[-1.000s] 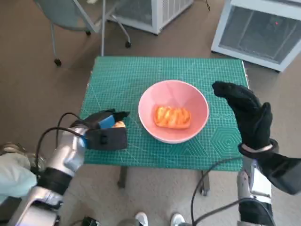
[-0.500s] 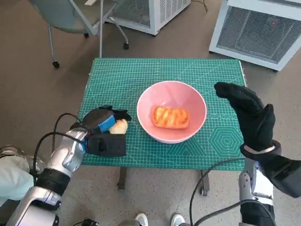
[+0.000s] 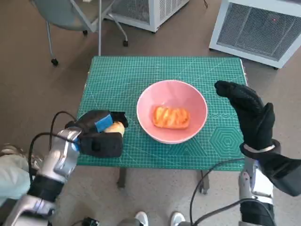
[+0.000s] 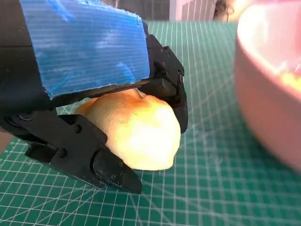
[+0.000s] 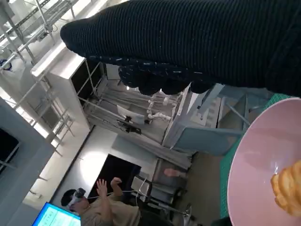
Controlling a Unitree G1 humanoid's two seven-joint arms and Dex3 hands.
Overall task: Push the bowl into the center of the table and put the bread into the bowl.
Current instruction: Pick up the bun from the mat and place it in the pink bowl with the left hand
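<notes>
Beside the pink bowl (image 3: pixel 172 111), your left hand (image 3: pixel 99 133) clamps a pale bread roll (image 4: pixel 136 128); carry it rightward over the near rim. Right hand (image 3: pixel 249 115) hangs spread, holding nothing

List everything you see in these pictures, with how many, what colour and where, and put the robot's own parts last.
Round pink bowl: one, pink, near the middle of the table.
Glazed orange bread piece: one, orange-brown, lying inside the pink bowl.
Pale yellow bread roll: one, pale yellow, just above the mat beside the bowl, held in the left hand.
Green gridded cutting mat: one, green, covering the tabletop.
Wheeled chair: one, grey, on the floor beyond the table.
White cabinets: two, white, on the floor beyond the table.
Person: one, seen far off in the right wrist view.
Left hand: one, black with blue tape, gripping the roll.
Right hand: one, black glove, raised beside the bowl, holding nothing.
</notes>
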